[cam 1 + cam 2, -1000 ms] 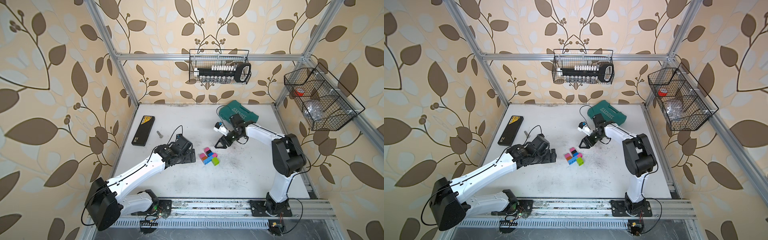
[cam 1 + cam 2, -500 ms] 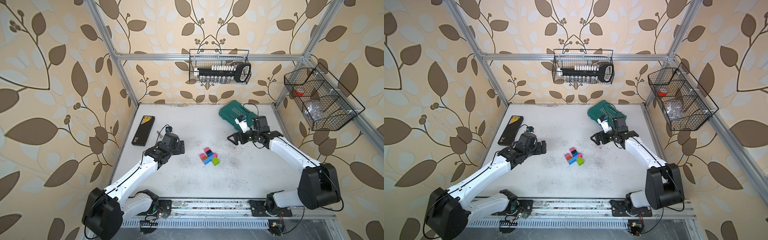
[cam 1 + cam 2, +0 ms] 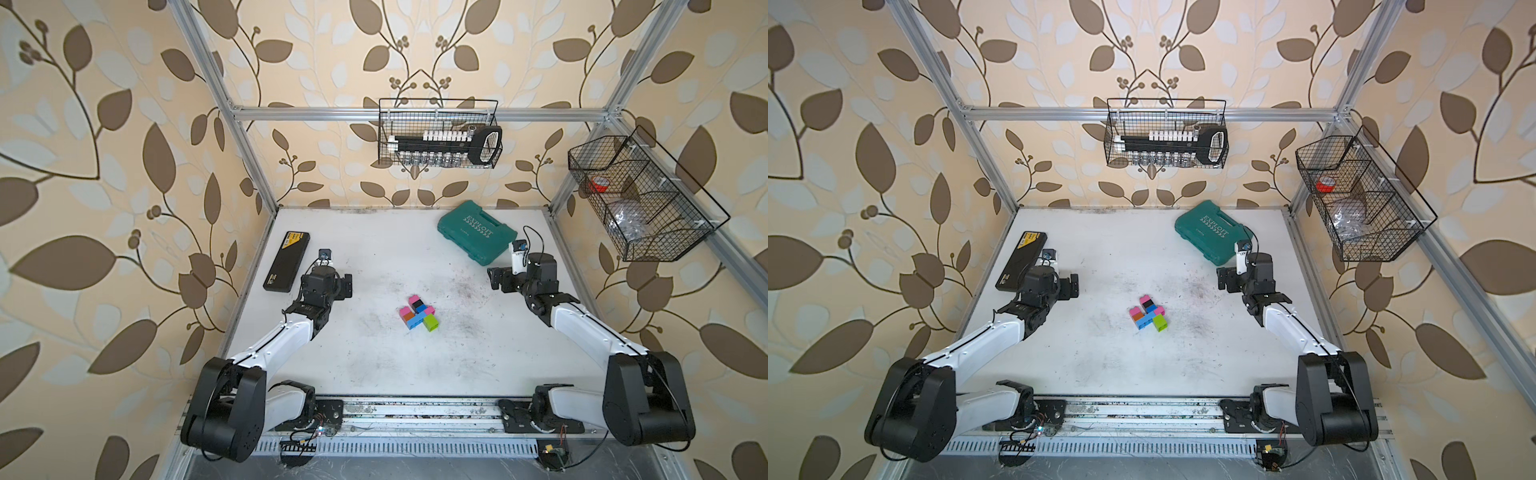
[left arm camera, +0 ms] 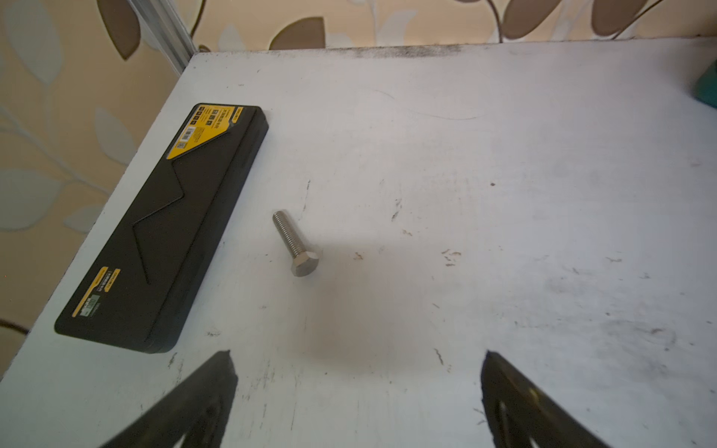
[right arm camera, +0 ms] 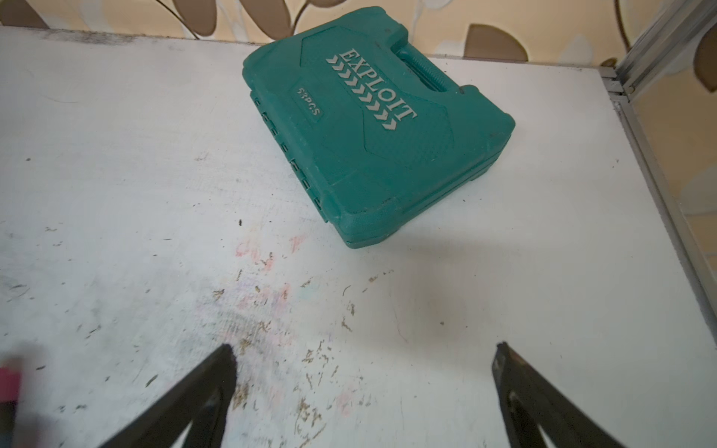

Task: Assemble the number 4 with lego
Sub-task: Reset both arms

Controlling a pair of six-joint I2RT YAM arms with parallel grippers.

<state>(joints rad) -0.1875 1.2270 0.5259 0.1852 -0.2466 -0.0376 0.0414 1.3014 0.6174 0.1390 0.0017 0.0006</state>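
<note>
Lego number 4 (image 3: 417,316), between left jaws and right jaws, touching neither, both spread and empty

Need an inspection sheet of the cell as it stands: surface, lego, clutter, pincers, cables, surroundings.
Surface: white table, scuffed and stained.
Job's things: lego figure joined flat mid-table, in pink, black, blue, orange and green; no loose bricks seen.
Clutter: teal tool case back right, closed; black case at the left edge; bolt beside it.
Pincers: left pincer open, empty; right pincer open, empty; both apart from the figure.
Cables: wrist cable looped at the right wrist, away from the bricks.
Surroundings: wire basket on the back wall, holding tools; side basket on the right.
</note>
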